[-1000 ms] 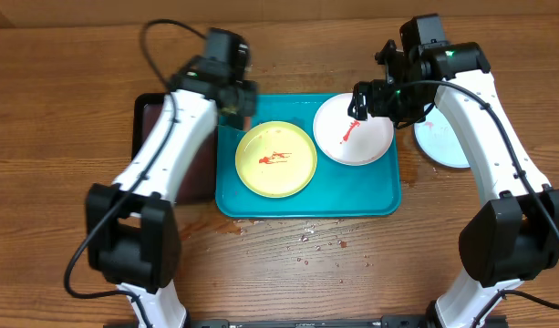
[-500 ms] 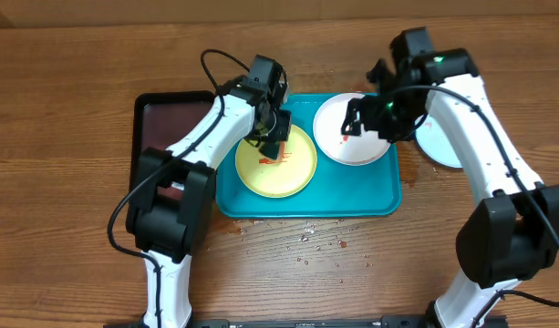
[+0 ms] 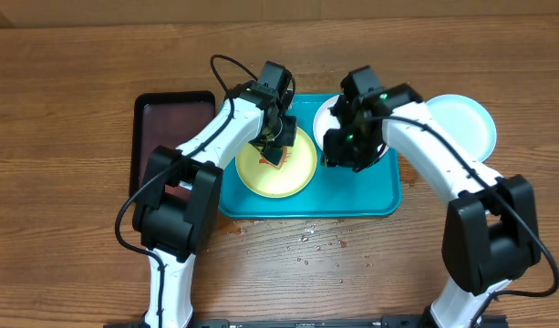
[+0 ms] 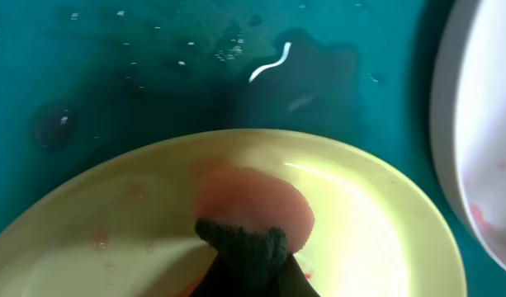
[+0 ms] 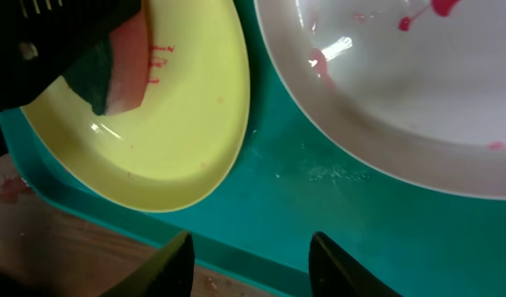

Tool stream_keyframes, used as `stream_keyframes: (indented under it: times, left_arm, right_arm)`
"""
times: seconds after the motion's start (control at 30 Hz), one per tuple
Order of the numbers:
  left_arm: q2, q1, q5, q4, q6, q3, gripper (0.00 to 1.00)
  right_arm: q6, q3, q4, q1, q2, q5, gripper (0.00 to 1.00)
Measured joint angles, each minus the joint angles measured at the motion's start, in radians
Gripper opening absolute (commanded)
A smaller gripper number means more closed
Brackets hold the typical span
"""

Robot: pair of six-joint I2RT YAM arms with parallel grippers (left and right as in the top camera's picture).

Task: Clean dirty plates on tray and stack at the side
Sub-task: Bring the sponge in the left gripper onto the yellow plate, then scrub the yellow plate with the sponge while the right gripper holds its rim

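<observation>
1. On the blue tray (image 3: 370,199), left half: pale yellow plate (image 3: 302,173) lying flat, hollow side up. Left tool (image 3: 275,150) pinching a sponge (image 4: 253,210), pink face pressed onto the plate's middle, green scrub layer uppermost in the grip.
2. Just beside it, on the tray's right half: white plate (image 5: 401,107) with red smears (image 5: 441,8) showing. Rim near the yellow plate's rim, yet apart from it.
3. Over the strip of tray between the two plates: right tool (image 5: 257,264), fingers (image 5: 174,264) spread, gripping nothing.
4. Off the tray, on the surface (image 3: 78,228) at the right: light blue plate (image 3: 457,128), seemingly clean from above. Probably the base of the stack.
5. Step in hand, by judgement: scrubbing the yellow plate.
   - Press lightly and straight down, so that the shallow plate neither tips nor skates.
   - Sweep in small circles from centre to rim, chasing the thin red marks (image 5: 158,59) beside the sponge.
   - Consider steadying the plate's rim with the right tool, with nothing else pinning it.
6. Mind the neighbouring rim. A wide stroke could knock the white plate.
7. Direction: round plates, so no long axis to speak of, and all three facing up. Tray's long axis running left to right across the surface in the overhead view, both dirty plates side by side along it.
</observation>
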Motion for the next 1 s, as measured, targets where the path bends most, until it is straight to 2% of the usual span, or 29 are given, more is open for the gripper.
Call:
stream_keyframes:
  times: [0.2, 0.5, 0.67, 1.0]
  left_arm:
    - [0.000, 0.000, -0.017, 0.000, -0.020, -0.002, 0.04]
    - [0.000, 0.000, -0.021, 0.002, -0.041, -0.005, 0.04]
    - [0.001, 0.000, -0.021, -0.002, -0.062, -0.005, 0.04]
    - [0.001, 0.000, -0.020, -0.063, -0.141, -0.005, 0.04]
  right_arm:
    - [0.008, -0.085, 0.143, 0.050, 0.000, 0.005, 0.47]
    - [0.017, -0.188, 0.304, 0.049, 0.000, 0.053, 0.46]
    - [0.018, -0.210, 0.387, 0.049, 0.000, 0.068, 0.37]
    - [0.019, -0.210, 0.422, 0.053, 0.045, 0.087, 0.32]
